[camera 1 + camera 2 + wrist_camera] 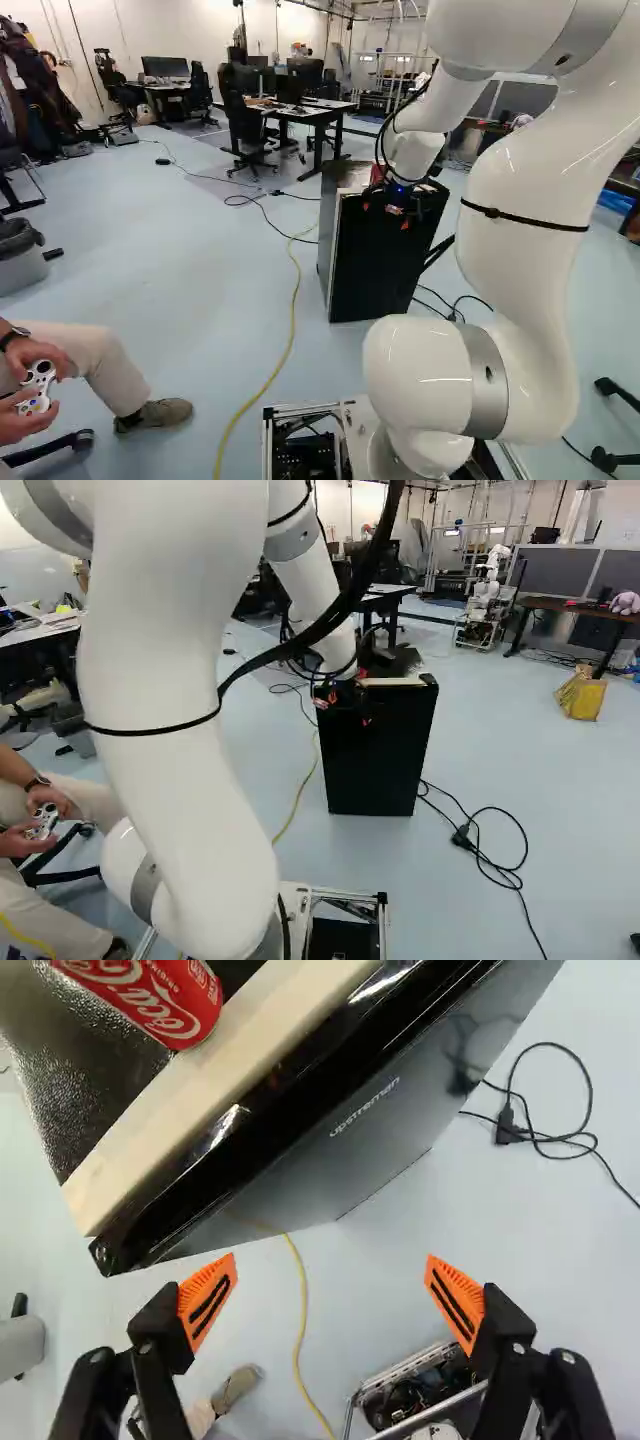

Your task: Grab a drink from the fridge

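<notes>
Where the gripper [386, 215] hung: near the top front edge of the fridge [385, 275], fingers spread apart.
Where the red can [165, 1000] rested: on top, by its pale strip [220, 1075].

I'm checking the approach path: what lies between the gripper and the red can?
In the wrist view, the pale strip and glossy black edge of the fridge lie between the gripper and the red can.

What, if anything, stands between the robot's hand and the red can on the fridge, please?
Only the edge of the fridge itself: in the wrist view, its black rim and pale strip lie between the open hand and the red can. No loose object shows between them.
</notes>
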You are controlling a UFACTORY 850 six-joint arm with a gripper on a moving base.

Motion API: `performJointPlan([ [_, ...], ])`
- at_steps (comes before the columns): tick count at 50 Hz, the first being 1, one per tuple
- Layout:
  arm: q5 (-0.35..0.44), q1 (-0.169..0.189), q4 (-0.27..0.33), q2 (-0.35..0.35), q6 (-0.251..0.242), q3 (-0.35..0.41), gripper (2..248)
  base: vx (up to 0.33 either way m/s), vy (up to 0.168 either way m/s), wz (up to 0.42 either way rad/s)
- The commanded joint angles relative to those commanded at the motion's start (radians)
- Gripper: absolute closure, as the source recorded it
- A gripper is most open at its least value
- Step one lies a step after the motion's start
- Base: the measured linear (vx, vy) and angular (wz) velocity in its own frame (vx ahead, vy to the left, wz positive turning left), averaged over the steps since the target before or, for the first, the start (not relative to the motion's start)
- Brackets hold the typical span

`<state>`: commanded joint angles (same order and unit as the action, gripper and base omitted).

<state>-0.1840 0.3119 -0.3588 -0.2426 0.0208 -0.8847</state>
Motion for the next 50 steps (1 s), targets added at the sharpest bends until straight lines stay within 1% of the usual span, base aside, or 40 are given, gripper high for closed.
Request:
performJointPlan([
  [17,0.173,0.009,0.043,0.076,0.000,0.089,3,0.000,0.000,0.000],
  [28,0.289,0.014,0.086,0.128,0.000,0.147,3,0.000,0.000,0.000],
  [37,0.378,0.017,0.141,0.173,0.000,0.196,3,0.000,0.000,0.000],
  [50,0.495,0.019,0.241,0.243,0.000,0.269,3,0.000,0.000,0.000],
])
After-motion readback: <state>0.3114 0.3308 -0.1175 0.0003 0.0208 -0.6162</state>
